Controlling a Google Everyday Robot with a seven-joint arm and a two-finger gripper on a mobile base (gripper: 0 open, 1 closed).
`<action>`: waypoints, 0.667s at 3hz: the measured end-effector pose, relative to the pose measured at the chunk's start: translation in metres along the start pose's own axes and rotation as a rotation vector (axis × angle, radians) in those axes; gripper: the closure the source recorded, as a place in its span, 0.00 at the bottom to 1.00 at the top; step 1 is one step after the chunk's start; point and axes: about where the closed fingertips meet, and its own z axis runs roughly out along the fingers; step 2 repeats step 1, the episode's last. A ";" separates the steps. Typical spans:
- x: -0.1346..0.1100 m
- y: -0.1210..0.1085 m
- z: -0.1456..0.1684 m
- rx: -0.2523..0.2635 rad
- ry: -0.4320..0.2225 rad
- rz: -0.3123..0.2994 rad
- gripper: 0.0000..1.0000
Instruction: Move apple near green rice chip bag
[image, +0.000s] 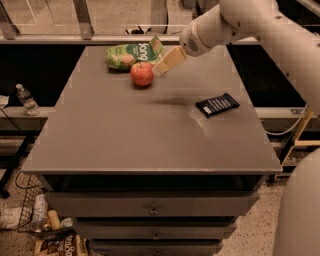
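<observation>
Three things lie on the grey table (125, 140): the apple (142, 74), the green rice chip bag (134, 53) and a flat dark-blue wrapper (217, 104). The apple stands upright on the table top in the far part, a little left of the middle, with its short stem pointing up. The green rice chip bag lies just behind the apple, close to the far edge. It is crinkled, and white letters show on its front. The apple and the bag are very near each other; whether they touch cannot be told from this view.

The gripper (160, 67) hangs just to the right of the apple, a little higher than its top, and points down and to the left toward it. It appears as one cream-coloured block, so it cannot be told if it is open or closed. It also cannot be told if its tip touches the apple. The white arm (260, 25) comes in from the upper right corner and reaches over the far right part of the table. A soft dark shadow (170, 101) falls on the table top in front of the gripper.

The dark-blue wrapper lies on the right side of the table, well apart from the apple and the bag. Under the table top there are drawers (155, 205) with small handles. On the left, beside the table, a plastic water bottle (26, 99) stands on a lower ledge.
</observation>
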 end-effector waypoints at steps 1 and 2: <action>0.002 -0.015 -0.030 0.074 -0.042 0.027 0.00; 0.002 -0.015 -0.030 0.074 -0.042 0.027 0.00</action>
